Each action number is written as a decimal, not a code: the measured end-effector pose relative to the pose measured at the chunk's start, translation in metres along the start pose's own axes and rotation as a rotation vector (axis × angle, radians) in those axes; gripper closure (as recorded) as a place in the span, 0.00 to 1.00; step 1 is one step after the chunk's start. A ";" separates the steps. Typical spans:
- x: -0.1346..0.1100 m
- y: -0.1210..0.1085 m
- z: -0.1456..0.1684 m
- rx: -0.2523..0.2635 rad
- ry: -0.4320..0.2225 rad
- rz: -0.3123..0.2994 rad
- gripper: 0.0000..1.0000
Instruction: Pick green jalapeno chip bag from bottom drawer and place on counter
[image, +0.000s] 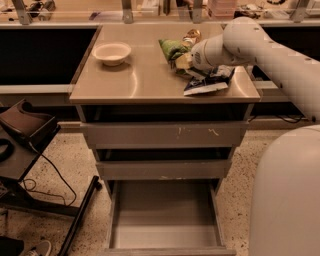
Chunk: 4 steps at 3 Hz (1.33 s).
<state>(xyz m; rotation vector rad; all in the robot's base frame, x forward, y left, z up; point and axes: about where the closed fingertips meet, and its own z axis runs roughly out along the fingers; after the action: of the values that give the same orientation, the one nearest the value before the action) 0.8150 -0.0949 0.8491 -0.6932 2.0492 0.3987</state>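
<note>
The gripper (183, 61) sits low over the counter (135, 75), against the green chip bag (172, 48) — whether it grips, I cannot tell.

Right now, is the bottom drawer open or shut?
Open: the bottom drawer is pulled out, tray bare. The gripper is by the green jalapeno chip bag, over the counter.

lt: warm, dim | glare: sheen on counter (140, 75) | shadow: dark under it | gripper (183, 62) over counter, right

Speckled terrazzo floor (65, 150). Dark side table (22, 127) near left, black cable (52, 172) under it. Long far bench (35, 90) with dark openings, metal posts (127, 12) above. Warm dim light. Gripper (186, 61) far, right of centre.
</note>
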 end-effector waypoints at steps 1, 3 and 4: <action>0.000 0.000 0.000 0.000 0.000 0.000 0.81; 0.000 0.000 0.000 0.000 0.000 0.000 0.34; 0.000 0.000 0.000 0.000 0.000 0.000 0.11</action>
<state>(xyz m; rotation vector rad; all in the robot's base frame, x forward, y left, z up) 0.8150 -0.0948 0.8490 -0.6934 2.0493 0.3988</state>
